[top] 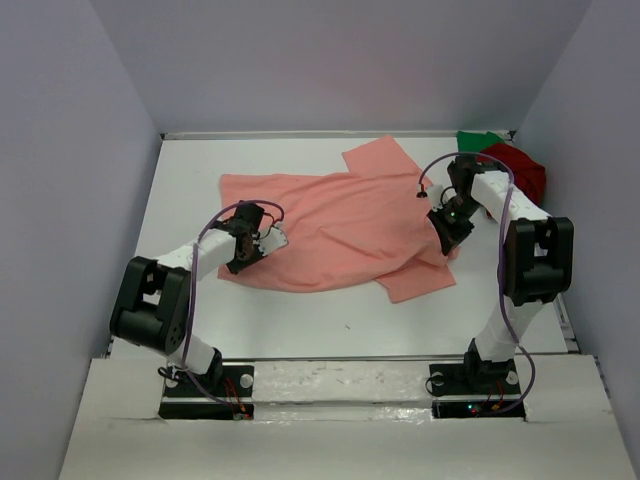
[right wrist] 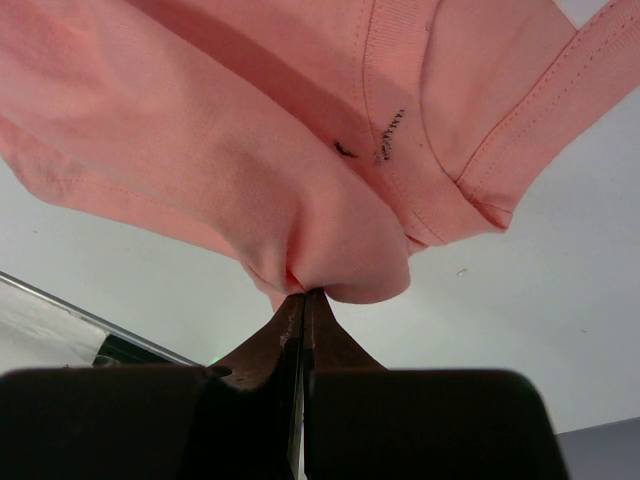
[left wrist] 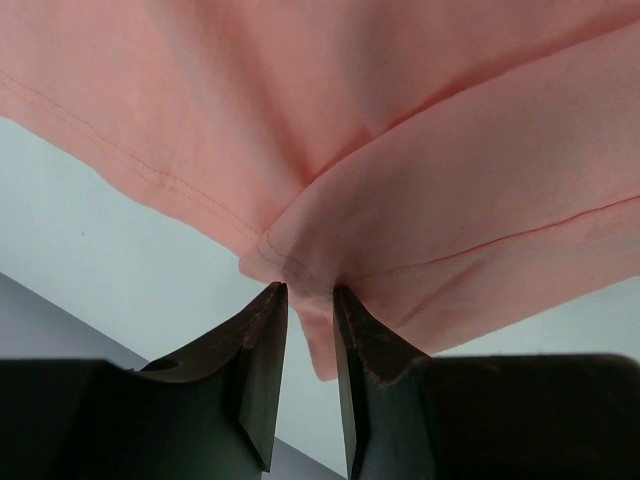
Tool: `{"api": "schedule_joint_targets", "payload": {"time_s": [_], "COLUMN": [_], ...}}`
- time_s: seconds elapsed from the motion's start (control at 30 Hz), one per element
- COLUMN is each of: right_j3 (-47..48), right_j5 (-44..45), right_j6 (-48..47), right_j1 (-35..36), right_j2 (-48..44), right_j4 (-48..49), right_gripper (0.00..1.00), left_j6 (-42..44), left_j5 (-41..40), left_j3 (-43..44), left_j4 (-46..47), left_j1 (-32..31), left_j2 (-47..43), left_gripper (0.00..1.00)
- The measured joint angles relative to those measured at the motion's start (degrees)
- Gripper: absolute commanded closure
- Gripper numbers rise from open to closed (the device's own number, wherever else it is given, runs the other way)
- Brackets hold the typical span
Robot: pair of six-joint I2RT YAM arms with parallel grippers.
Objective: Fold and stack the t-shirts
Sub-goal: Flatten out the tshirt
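Folding the pink shirt looks like the step in hand, w/ the R arm gripping it at one end and the L gripper open at the other. Nearest: L fingers at the shirt's near-left corner, by the bottom edge. In the wrist view their tips sit a little apart at the pink cloth, so they're open, not pinching it yet. R fingers are at the shirt's right side. Wrist view shows them pressed tight together on a small tuck of cloth, w/ the neckband just beyond.

The shirt lies spread across mid desk, one sleeve toward the far edge, the other toward the near right, body slack and creased. Far right corner: red shirt in a heap, green shirt just behind, touching it. Neither looks folded, so prob early in the task.

To do it well, imo:
- Lift both ends together at even height so the cloth hangs taut btwn the arms, w/ no sag dragging on the desk.
- L grip holds no cloth yet; if it takes more than one layer the fold may come out lopsided.
- R grip is a thin bite, so pull gently or it slips.
- Carry over in one line, lay edge on edge, and release only once the cloth is flat.
- Stay clear of the far heap.
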Motion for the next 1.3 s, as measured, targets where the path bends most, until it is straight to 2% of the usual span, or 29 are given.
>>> {"api": "schedule_joint_targets", "payload": {"time_s": [0.37, 0.4, 0.47, 0.5, 0.53, 0.97, 1.1, 1.3], "right_j3": [0.00, 0.00, 0.00, 0.00, 0.00, 0.02, 1.40, 4.52], "right_j5": [0.31, 0.37, 0.48, 0.48, 0.48, 0.94, 0.87, 0.76], "right_j6": [0.02, 0.02, 0.04, 0.04, 0.04, 0.20, 0.22, 0.22], "right_j1": [0.00, 0.00, 0.00, 0.00, 0.00, 0.00, 0.00, 0.00], "right_j2": [0.85, 0.85, 0.85, 0.85, 0.85, 0.92, 0.92, 0.83], "right_j4": [0.35, 0.37, 0.37, 0.39, 0.39, 0.44, 0.31, 0.07], "right_gripper": [1.00, 1.00, 1.00, 1.00, 1.00, 1.00, 1.00, 1.00], "left_j6": [-0.20, -0.22, -0.26, -0.31, -0.44, -1.90, -3.65, -4.74], "left_j5": [0.83, 0.92, 1.01, 1.09, 1.20, 1.53, 1.11, 0.24], "left_j3": [0.00, 0.00, 0.00, 0.00, 0.00, 3.37, 9.55, 20.74], "left_j4": [-1.38, -1.40, -1.42, -1.40, -1.44, -5.20, -9.51, -12.26], "left_j1": [0.00, 0.00, 0.00, 0.00, 0.00, 0.00, -0.20, -0.70], "left_j2": [1.90, 2.23, 2.60, 2.73, 2.86, 2.89, 0.37, -9.55], "left_gripper": [0.64, 0.67, 0.80, 0.95, 1.00, 1.00, 1.00, 1.00]}}
